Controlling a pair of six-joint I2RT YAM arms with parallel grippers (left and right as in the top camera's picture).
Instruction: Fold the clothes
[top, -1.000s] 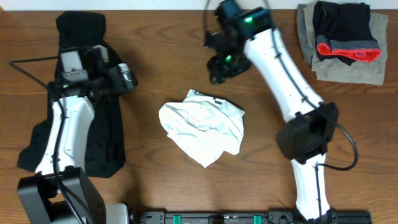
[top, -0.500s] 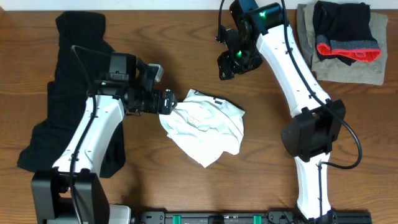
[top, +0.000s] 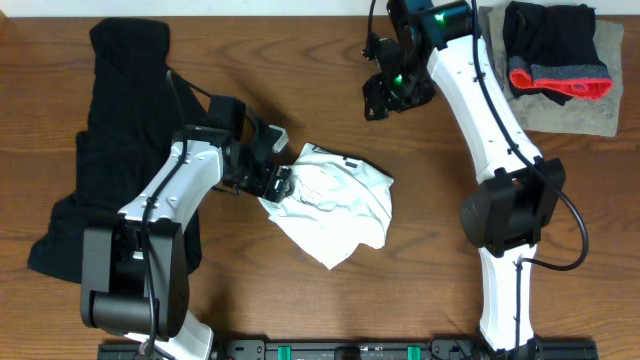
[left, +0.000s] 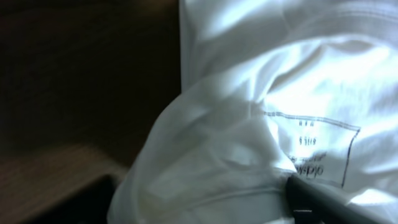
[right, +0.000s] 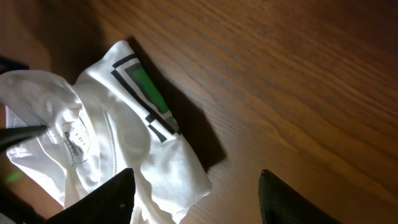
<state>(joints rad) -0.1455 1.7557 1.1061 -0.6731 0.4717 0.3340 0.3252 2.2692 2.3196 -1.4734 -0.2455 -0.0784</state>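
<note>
Tee (top: 325, 205), white, lies crumpled at centre of bench (top: 250, 60), printed neck label (left: 311, 146) facing up. L hand (top: 280, 172) is at its 9 o'clock edge, against the fabric; fingers are apart, not clamped on cloth. R hand (right: 196, 177) is off at 1 o'clock, fingers apart w/ nothing btwn them. Black hooded garment (top: 110, 130) sprawls along bench's 9 o'clock side. Folded pile (top: 555, 60) at 2 o'clock corner.
</note>
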